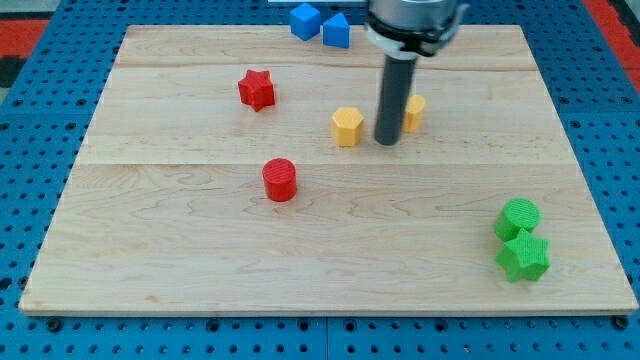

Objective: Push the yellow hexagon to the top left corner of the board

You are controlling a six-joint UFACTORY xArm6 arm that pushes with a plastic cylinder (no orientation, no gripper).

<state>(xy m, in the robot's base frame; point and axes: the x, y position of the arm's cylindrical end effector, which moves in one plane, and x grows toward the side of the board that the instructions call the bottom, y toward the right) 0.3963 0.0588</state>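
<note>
The yellow hexagon lies a little above the board's middle. My tip stands just to its right, a small gap apart. A second yellow block is partly hidden behind the rod, at the tip's right; its shape cannot be made out. The board's top left corner is far off to the view's upper left.
A red star lies up and left of the hexagon. A red cylinder lies below and left of it. Two blue blocks sit at the top edge. A green cylinder and green star sit at the lower right.
</note>
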